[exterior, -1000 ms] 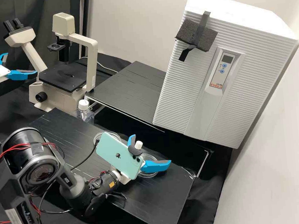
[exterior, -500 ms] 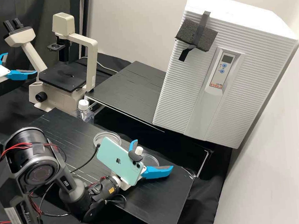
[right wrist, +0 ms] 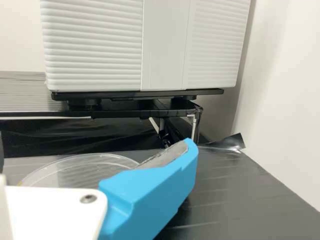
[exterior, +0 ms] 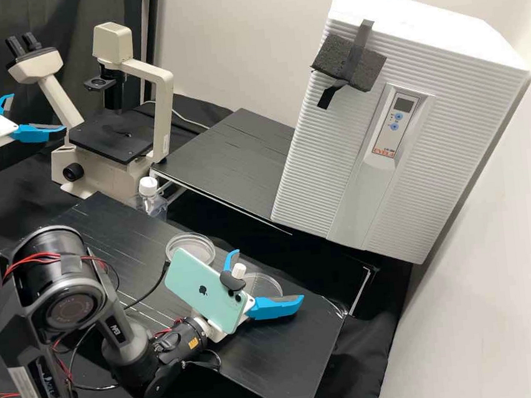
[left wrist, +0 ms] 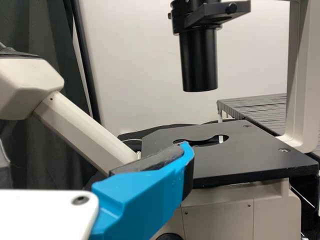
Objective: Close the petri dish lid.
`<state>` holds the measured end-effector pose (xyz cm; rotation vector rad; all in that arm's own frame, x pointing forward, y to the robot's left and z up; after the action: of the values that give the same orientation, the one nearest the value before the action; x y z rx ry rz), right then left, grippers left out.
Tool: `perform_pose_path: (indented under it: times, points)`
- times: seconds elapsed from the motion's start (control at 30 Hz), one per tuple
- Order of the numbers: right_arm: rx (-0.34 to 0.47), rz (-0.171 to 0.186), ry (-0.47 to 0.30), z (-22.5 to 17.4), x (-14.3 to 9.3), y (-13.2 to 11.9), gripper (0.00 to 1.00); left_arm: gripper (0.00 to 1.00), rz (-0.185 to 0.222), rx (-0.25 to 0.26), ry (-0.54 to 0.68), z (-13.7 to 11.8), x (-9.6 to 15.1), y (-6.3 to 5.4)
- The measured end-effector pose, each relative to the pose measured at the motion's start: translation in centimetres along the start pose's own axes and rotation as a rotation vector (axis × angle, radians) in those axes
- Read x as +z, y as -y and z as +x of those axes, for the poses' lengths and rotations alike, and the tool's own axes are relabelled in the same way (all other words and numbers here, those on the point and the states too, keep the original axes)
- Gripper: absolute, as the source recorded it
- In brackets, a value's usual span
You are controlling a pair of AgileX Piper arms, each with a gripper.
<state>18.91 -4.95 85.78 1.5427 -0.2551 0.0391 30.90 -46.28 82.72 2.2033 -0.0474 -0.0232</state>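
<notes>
My left gripper stands open before the microscope in the high view; in the left wrist view my left gripper has a blue finger in front of the black stage. In the high view my right gripper is over the front bench with its fingers spread, holding nothing. Partly behind it lies a clear round dish piece. A second clear round piece rests farther left, near the phone. Which is the lid, I cannot tell. My right gripper appears in the right wrist view too, with a clear round piece beyond its mount.
A microscope and a capped bottle stand at the back left. The white incubator rises behind the front bench. Loose dark tape sticks up at the bench's edge.
My right gripper has shifted slightly left and towards the front edge, uncovering more of both clear pieces. The left arm has stayed put.
</notes>
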Motion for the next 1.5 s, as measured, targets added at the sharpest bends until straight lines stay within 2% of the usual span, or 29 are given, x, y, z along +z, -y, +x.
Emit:
perform_pose_path:
  times: [0.73,0.9,1.1,1.33,1.5]
  points:
    - [0.01,-0.005,0.004,-0.2,0.0,-0.4,1.0,1.0,0.0,0.0,0.0,0.0,0.0,0.0]
    - [0.028,0.029,0.036,-0.9,-0.1,-1.0,1.0,1.0,0.0,0.0,0.0,0.0,0.0,0.0]
    - [0.047,0.023,0.025,-1.2,-0.3,-1.4,1.0,1.0,0.0,0.0,0.0,0.0,0.0,0.0]
    - [0.012,0.029,0.04,-1.3,0.1,-0.8,1.0,1.0,0.0,0.0,0.0,0.0,0.0,0.0]
    - [-0.02,0.018,0.043,-1.2,0.4,-0.5,1.0,1.0,0.0,0.0,0.0,0.0,0.0,0.0]
